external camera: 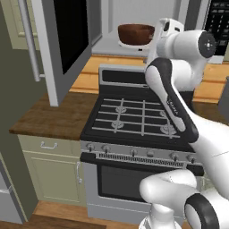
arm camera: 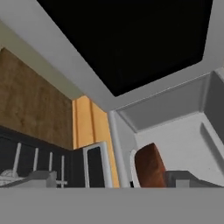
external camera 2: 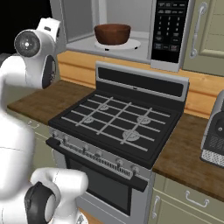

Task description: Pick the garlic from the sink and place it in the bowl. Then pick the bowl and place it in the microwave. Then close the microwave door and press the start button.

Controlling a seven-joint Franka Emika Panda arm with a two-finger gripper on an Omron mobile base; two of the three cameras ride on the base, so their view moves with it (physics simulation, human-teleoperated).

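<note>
the bowl (external camera 2: 112, 33) already sits on the white turntable (external camera 2: 131, 44) inside the microwave (external camera 2: 144, 26), up at the far side above the stove (external camera 2: 118, 120). whether the garlic lies in the bowl cannot be told from here. so the step in hand looks like closing the microwave door (external camera: 67, 40), which stands swung out to the left with its long silver handle (external camera: 27, 40) on the near edge.

the gripper (arm camera: 109, 177) is up by the microwave's mouth, fingers spread wide and holding nothing — the bowl's rim shows just past them in the hand view. to close the door well, i'd bring the hand round to the door's outer face, push near the handle side rather than near the hinge, and follow the swing until the door seats flush.

the black keypad (external camera 2: 168, 28) on the right carries small pale markings, too blurred to read; no brand name can be made out.
</note>
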